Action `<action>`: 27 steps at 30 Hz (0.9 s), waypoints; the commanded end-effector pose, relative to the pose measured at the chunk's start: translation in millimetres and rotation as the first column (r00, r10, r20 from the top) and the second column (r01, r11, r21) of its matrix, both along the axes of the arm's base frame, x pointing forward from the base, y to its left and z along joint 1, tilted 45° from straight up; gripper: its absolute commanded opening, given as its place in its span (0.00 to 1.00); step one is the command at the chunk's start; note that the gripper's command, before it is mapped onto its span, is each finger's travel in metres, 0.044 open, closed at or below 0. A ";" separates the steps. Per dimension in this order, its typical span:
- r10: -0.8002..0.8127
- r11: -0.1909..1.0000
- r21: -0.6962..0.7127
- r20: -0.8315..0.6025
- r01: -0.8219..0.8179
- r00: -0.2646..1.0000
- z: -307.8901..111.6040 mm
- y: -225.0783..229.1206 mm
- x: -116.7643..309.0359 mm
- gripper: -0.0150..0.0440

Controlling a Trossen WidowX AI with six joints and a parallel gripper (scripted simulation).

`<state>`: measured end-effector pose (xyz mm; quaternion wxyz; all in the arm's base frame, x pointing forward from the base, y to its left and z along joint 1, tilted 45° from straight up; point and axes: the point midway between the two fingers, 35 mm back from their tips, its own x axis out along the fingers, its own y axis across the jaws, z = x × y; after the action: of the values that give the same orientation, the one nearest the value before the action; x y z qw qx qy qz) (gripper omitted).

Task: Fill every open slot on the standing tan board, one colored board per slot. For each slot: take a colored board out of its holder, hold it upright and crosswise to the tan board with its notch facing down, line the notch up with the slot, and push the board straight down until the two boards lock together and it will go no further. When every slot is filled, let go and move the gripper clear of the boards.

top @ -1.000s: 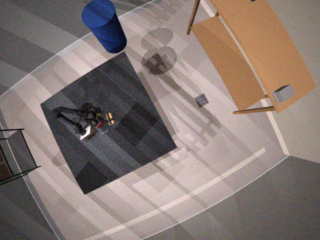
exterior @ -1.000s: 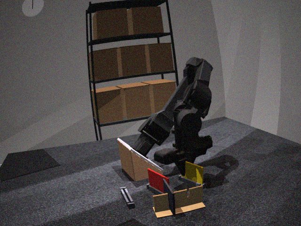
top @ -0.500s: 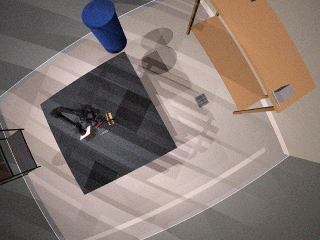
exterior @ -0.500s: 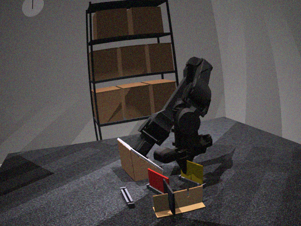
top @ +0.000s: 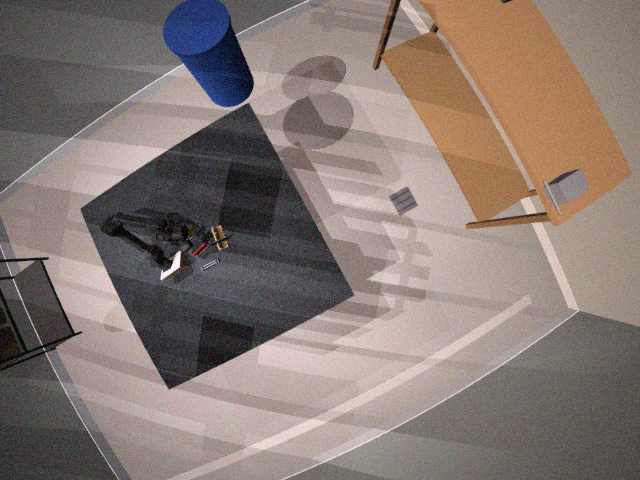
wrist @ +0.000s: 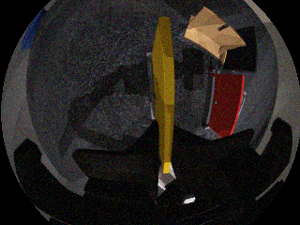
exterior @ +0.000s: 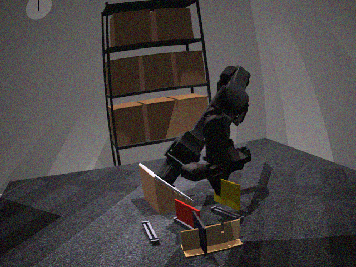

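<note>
One black jointed arm leans toward the standing tan slotted board (top: 224, 242) (exterior: 212, 233) (wrist: 209, 38), your landmark. Your gripper (top: 187, 236) (exterior: 218, 190) (wrist: 159, 124) has its fingers clamped on the upright yellow board (top: 191, 230) (exterior: 230, 193) (wrist: 163, 70), near the landmark and apart from it. Your upright red board (top: 199, 249) (exterior: 186, 212) (wrist: 227, 104) stands near the landmark too; the dark blue board (exterior: 200, 232) crosses it, leaving one slot open.

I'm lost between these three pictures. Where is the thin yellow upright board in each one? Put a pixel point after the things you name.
Top: left of centre, a small sliver of the thin yellow upright board (top: 191, 230) (exterior: 231, 193) (wrist: 164, 84) beside the dark arm.
Exterior: lower right, at the tips of the black gripper (exterior: 217, 193) (wrist: 159, 124).
Wrist: a tall strip up the middle.
Shared landmark: the flat red board (top: 199, 249) (exterior: 186, 213) (wrist: 227, 104), seen in all three.
</note>
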<state>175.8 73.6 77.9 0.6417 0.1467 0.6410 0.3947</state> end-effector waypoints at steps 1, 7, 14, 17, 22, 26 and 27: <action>0.001 1.000 -0.004 0.010 -0.001 1.000 6.2 -6.6 3.2 0.25; 0.001 1.000 -0.004 0.009 -0.001 1.000 15.4 -15.7 5.0 0.25; 0.001 1.000 -0.005 0.009 -0.001 1.000 26.6 -26.8 7.1 0.25; 0.001 1.000 -0.005 0.009 -0.001 1.000 31.6 -31.7 8.0 0.25; 0.001 1.000 -0.005 0.008 -0.001 1.000 40.1 -40.1 9.7 0.25; 0.000 1.000 -0.006 0.007 0.000 1.000 42.4 -42.5 10.5 0.25; -0.003 1.000 -0.006 0.005 0.003 1.000 42.3 -42.8 11.6 0.25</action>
<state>184.9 33.6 118.4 0.6427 0.1468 0.6409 0.3932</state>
